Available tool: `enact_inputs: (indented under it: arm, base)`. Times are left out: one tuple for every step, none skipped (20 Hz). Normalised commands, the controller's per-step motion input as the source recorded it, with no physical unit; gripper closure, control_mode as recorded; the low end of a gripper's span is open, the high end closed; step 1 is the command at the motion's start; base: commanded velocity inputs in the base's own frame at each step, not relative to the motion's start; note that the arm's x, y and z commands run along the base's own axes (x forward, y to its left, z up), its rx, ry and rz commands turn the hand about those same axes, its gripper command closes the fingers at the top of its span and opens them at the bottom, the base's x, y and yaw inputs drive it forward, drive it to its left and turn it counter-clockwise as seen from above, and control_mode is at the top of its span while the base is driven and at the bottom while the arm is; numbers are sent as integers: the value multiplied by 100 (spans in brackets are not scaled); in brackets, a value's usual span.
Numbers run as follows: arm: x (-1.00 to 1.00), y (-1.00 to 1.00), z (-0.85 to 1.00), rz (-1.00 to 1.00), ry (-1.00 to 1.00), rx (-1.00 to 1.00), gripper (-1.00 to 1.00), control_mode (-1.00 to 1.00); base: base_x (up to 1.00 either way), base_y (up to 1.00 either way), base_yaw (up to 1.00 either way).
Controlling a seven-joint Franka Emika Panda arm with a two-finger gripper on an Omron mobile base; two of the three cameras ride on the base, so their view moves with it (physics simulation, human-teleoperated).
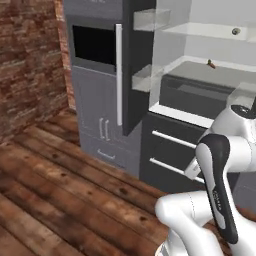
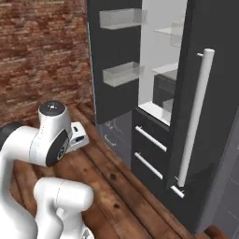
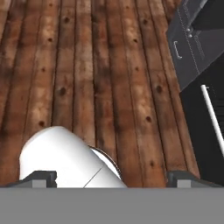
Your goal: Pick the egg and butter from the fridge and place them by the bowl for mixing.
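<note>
Fridge: tall dark grey fridge [image 2: 212, 140], white interior walls, clear colourless glass door bins [image 2: 122, 73].
Fridge handle: long silver-white cylindrical bar handle [image 2: 193, 119].
Drawer fronts: dark grey lower drawers [image 1: 172, 155] with pale silver bar pulls.
Egg: tiny round tan-brown ball [image 1: 235, 31] on a pale upper shelf.
Shelf item: small orange-brown object [image 1: 211, 63]; type cannot be told.
Wall: red-brown brick wall [image 1: 27, 65] with pale mortar lines.
Floor: reddish-brown wooden plank floor [image 3: 96, 74], dark knots and grain streaks.
Cabinet: grey panelled cabinet [image 1: 97, 117] with black oven window.
</note>
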Motion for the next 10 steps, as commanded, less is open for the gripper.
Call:
enact_inputs:
  arm:
    - [0, 0, 0, 0, 0, 0, -100, 100]
    - [0, 0, 0, 0, 0, 0, -100, 100]
    - [0, 0, 0, 0, 0, 0, -100, 100]
    - [0, 0, 0, 0, 0, 0, -100, 100]
    - [0, 0, 0, 0, 0, 0, -100, 100]
    - [0, 0, 0, 0, 0, 0, -100, 100]
    - [0, 0, 0, 0, 0, 0, -100, 100]
    - [0, 0, 0, 0, 0, 0, -100, 100]
    - [0, 0, 0, 0, 0, 0, -100, 100]
    - [0, 0, 0, 0, 0, 0, -100, 100]
  base:
    - [41, 100, -64]
    - [34, 100, -65]
    - [36, 100, -65]
    - [44, 100, -61]
    - [51, 100, -59]
    - [61, 100, -59]
    - [66, 100, -59]
    - [67, 100, -63]
    - [66, 79, -65]
    - [53, 51, -67]
